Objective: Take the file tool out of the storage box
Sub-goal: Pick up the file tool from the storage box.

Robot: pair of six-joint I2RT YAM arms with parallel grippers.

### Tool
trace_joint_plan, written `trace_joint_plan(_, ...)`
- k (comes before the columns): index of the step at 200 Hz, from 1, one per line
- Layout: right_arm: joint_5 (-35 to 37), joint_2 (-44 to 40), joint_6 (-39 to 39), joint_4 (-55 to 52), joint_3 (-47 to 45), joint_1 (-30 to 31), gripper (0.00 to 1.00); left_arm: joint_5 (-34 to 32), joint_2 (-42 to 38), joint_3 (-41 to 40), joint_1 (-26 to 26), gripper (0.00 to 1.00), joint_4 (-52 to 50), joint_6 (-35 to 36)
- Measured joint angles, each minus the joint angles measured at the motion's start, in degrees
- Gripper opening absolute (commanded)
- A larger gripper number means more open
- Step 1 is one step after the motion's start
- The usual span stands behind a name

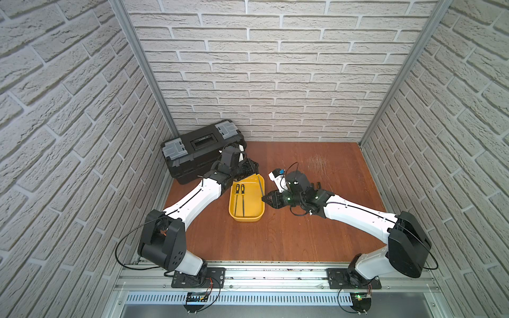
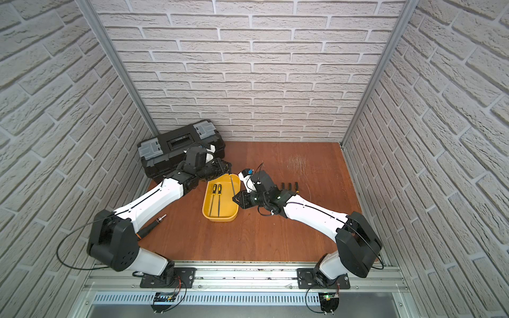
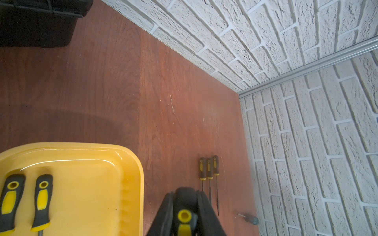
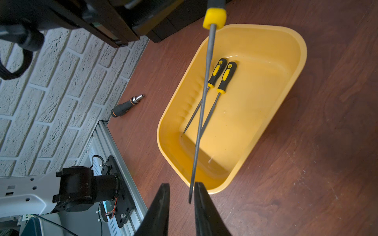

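Handover looked under way: the left jaws clamped the handle of a file [image 4: 201, 114], held slantwise above the yellow tub [image 4: 302, 61]. The right jaws stood narrow around its tip, not gripping; next they needed to close squarely on it.

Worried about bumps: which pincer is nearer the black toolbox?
Left. The left pincer, shut on the file by its handle, is beside the black toolbox, at the far end of the storage box; the right pincer sits at the box's long side away from it.
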Motion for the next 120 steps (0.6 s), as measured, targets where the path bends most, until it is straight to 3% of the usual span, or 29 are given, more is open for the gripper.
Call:
trace_joint_plan(65, 0.9, 1.0, 0.0, -0.1, 0.0, 0.3, 0.22, 0.0, -1.0, 0.0, 0.0, 0.21, 0.0, 0.0)
trace_joint_plan(120, 1.2, 1.6, -0.3, -0.2, 0.5, 0.5, 0.12, 0.1, -1.4, 0.0, 0.0, 0.21, -0.1, 0.0)
